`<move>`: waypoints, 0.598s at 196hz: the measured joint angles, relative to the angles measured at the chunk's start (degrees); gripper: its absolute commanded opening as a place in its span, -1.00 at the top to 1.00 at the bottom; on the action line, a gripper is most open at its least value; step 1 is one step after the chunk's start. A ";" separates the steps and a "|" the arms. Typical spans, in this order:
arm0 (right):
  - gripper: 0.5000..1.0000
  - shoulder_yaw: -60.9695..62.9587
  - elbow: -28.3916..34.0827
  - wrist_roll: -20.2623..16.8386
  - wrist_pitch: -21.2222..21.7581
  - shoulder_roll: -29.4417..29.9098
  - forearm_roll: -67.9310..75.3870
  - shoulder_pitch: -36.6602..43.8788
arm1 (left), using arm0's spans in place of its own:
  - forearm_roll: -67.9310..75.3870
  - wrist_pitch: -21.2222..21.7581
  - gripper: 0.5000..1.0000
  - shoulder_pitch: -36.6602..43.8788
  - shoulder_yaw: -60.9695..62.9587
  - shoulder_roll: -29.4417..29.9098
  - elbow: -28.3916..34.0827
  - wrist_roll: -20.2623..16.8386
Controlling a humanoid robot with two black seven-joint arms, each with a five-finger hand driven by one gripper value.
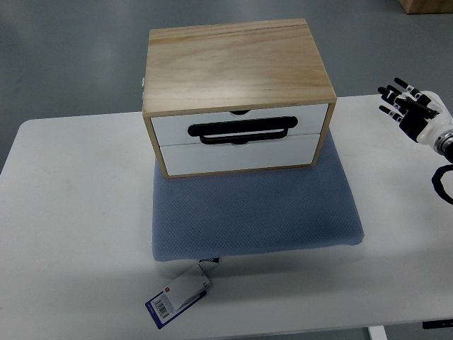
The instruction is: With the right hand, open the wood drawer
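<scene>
A light wooden drawer box (237, 67) with two white drawer fronts stands on a blue-grey cushion (255, 212) on the white table (71, 212). Both drawers are closed. A black handle (241, 130) sits on the upper drawer front. My right hand (407, 105) is at the right edge, above the table and well to the right of the box. Its black-tipped fingers are spread and hold nothing. My left hand does not show.
A blue and white paper tag (177, 297) hangs from the cushion's front edge onto the table. The grey floor lies beyond the table's far edge. A cardboard corner (425, 6) shows at the top right.
</scene>
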 measured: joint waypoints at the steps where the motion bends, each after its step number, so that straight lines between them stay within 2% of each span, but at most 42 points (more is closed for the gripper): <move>1: -0.73 0.00 0.00 0.00 0.00 0.00 0.00 0.00 | 0.01 0.00 -1.00 0.00 0.00 0.00 0.00 0.00; 117: -0.73 0.04 0.00 0.00 0.27 0.27 0.09 0.00 | 0.19 0.06 -1.00 -0.02 -0.20 0.00 0.10 -0.04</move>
